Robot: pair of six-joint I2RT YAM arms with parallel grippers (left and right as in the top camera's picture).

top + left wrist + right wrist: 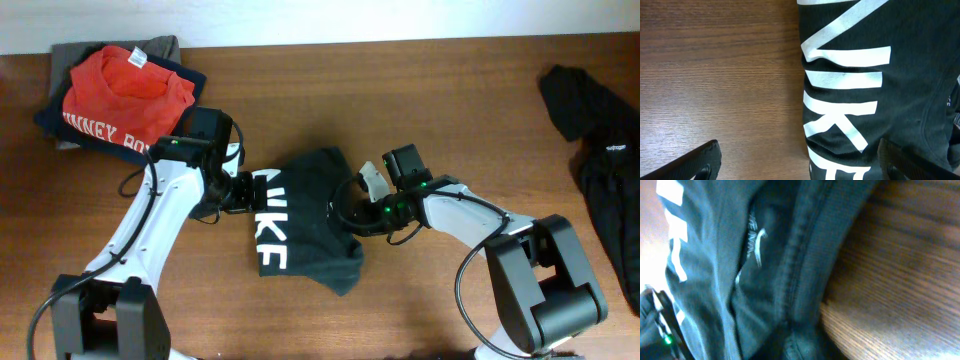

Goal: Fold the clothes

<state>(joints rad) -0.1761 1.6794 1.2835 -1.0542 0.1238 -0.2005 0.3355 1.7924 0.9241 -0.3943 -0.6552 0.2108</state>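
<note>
Left gripper (798, 147) is hanging wide open over the black Nike tee's (300, 215) edge nearest the folded stack (120, 95). The tee's lying half-bunched near that stack. Right gripper (363, 195) is sitting at its far edge, nearly shut. I'd pinch both layers before lifting.

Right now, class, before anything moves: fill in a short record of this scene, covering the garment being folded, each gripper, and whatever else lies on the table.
garment in work: black T-shirt with white NIKE lettering, rumpled, mid-table
left gripper: open, straddling the shirt's lettered edge
right gripper: at the opposite edge; nearly shut
stack: red T-shirt on top of folded dark clothes
waiting: crumpled black garment
surface: brown wooden table
</note>
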